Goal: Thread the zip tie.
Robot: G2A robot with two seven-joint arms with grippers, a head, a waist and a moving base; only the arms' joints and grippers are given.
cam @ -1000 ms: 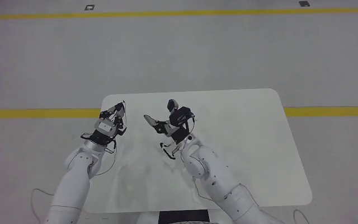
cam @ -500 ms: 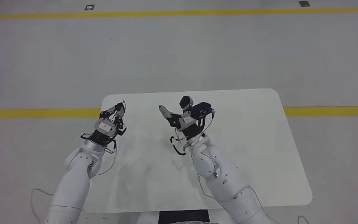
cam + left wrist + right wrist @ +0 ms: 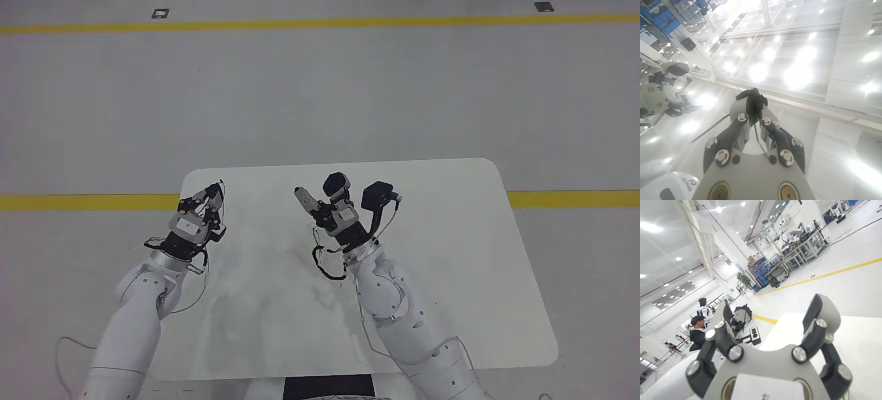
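Note:
My left gripper [image 3: 212, 200] is held up over the left part of the white table [image 3: 450, 290], its fingers shut on a black zip tie [image 3: 753, 106]. The tie's head is bunched at the fingertips, and its thin strap runs back between the fingers toward the palm. To its right, over the table's middle, my right gripper [image 3: 320, 195] stands open with nothing between its fingers [image 3: 726, 311]. A clear gap separates the two grippers. The right wrist view looks through its own open jaws toward the left gripper [image 3: 742, 313] and the tie.
The table's right half [image 3: 470, 230] and front are bare white. A black cable [image 3: 320, 262] loops beside the right wrist. Yellow floor lines [image 3: 90, 202] run behind the table and level with its far edge.
The right arm has swung to the right and turned its wrist, widening the gap to the left gripper. The left arm and the zip tie have stayed still.

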